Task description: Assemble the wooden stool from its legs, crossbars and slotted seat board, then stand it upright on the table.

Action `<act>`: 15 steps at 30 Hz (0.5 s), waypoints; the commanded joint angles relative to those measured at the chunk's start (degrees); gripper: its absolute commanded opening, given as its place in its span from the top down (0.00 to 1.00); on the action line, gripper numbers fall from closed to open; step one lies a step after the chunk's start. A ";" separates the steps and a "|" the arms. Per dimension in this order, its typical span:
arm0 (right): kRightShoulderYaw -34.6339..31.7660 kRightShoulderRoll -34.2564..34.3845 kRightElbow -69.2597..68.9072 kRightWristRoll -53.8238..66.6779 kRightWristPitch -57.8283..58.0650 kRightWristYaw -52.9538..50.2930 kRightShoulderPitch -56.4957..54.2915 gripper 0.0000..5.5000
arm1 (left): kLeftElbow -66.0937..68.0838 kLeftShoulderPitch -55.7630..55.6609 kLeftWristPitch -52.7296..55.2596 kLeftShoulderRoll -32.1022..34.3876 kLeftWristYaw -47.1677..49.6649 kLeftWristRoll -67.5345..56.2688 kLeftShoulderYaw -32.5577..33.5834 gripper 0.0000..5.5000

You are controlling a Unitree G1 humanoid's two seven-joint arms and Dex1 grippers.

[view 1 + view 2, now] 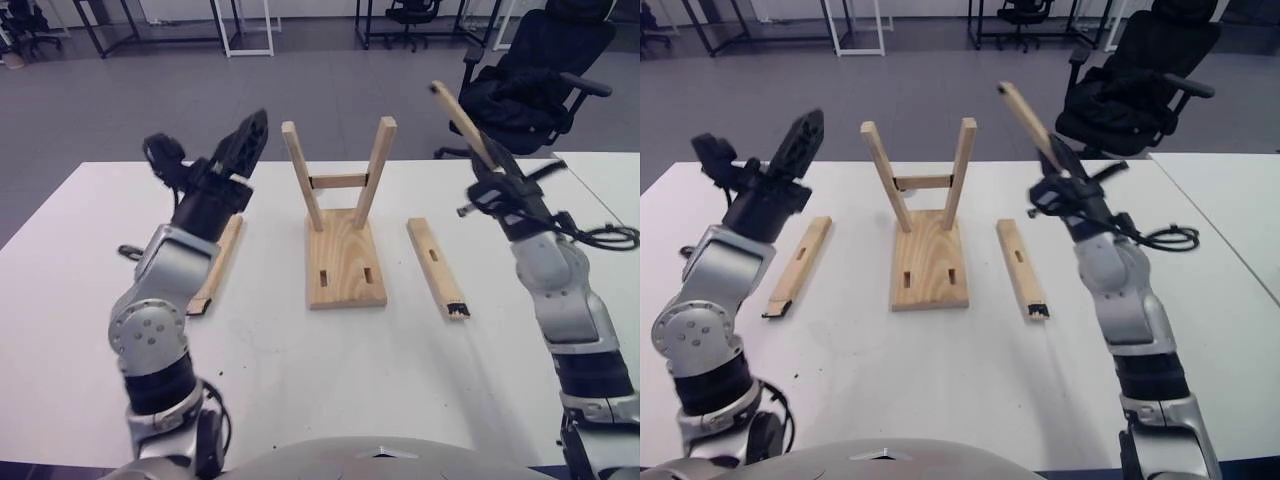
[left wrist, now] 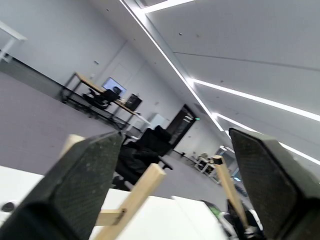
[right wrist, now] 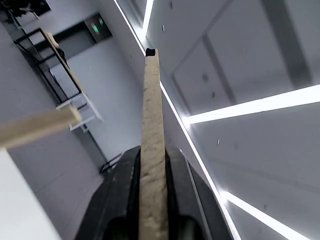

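Seat board (image 1: 346,262): flat on table (image 1: 300,400), centre, long axis near–far; 2 slots open at its near end.
Standing legs: left leg (image 1: 302,175) & right leg (image 1: 373,172) stuck in far end of board, pointing up, splayed apart in a V.
Crossbar (image 1: 338,181): horiz. between the 2 standing legs, about mid-height, touching both.
Left loose leg (image 1: 800,265): flat on table, left of board, apart from it; lies beside L forearm.
Right loose leg (image 1: 1022,267): flat on table, right of board, near but not touching; slot on top face, dark cap at near tip.
Left gripper (image 1: 250,130): raised above table, left of the standing legs, aimed up & far; fingers (image 2: 85,180) spread wide, nothing between them.
Right gripper (image 1: 497,165): raised at right, above table's far right part; jaws clamped on held crossbar (image 1: 460,120).
Held crossbar: off the table, gripped at lower end, tilted up toward far-left; dark cap at free tip in R wrist view.
Bkgd: black office chair (image 1: 540,70) on floor beyond table, far right.
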 commanded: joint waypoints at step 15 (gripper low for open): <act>12.24 4.65 0.76 -20.90 -8.12 -6.46 -5.87 0.92 | 3.86 -0.93 -4.29 -4.47 20.39 -12.93 -8.07 0.54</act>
